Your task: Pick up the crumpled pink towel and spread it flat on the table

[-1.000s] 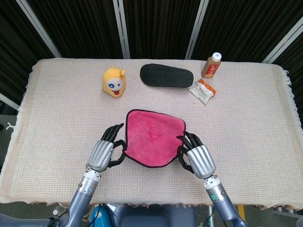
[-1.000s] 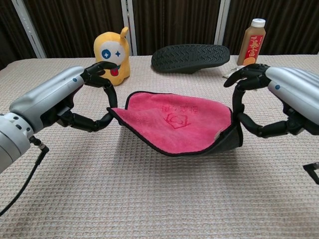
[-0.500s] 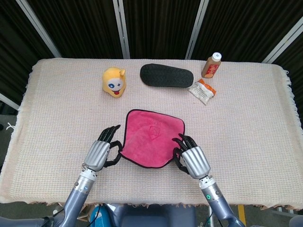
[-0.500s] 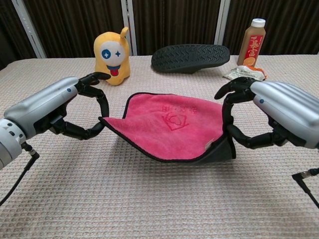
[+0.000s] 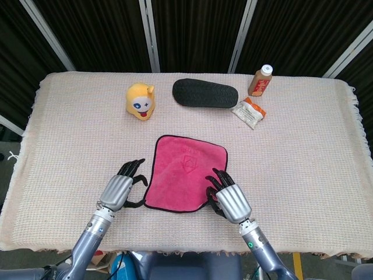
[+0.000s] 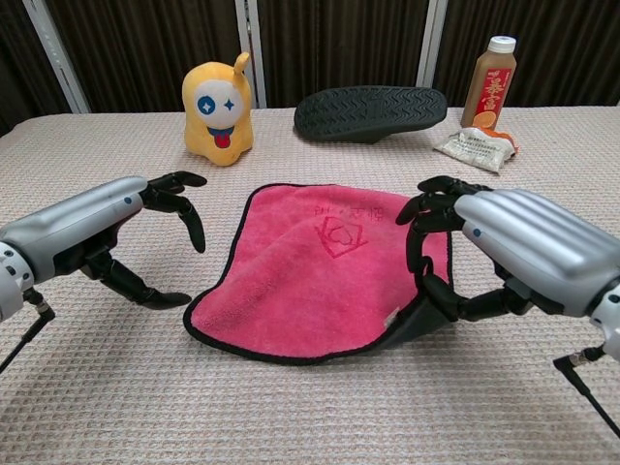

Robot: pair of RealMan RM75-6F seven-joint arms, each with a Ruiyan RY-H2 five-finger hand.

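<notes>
Since the pink towel (image 6: 315,281) already lies nearly flat at centre frame on the woven table cover (image 5: 303,157), this reads as the letting-go stage. Black-trimmed, an emblem stitched near its middle. Far edge and lower-left corner rest on the cloth.

Left hand (image 6: 116,237), left of frame in the chest view: fingers apart and curled like a claw, nothing between them, just beside the towel's left edge and apart from it. My guess is that corner has been set down where it belongs.

Right hand (image 6: 484,247), lower right of the towel: thumb and a finger appear to pinch the near-right corner, which stands lifted, dark underside showing. Contact is partly hidden by the fingers, so the pinch is a judgement. Likely held up to draw the last fold out before laying it.

Along the upper edge of the head view, well clear of the towel: yellow cartoon figure (image 5: 141,100) upper left, dark shoe sole (image 5: 205,93) tread-up at centre, brown juice bottle (image 5: 261,80) upper right, capped, contents not visible, and a sealed snack packet (image 5: 249,112) just below it.
</notes>
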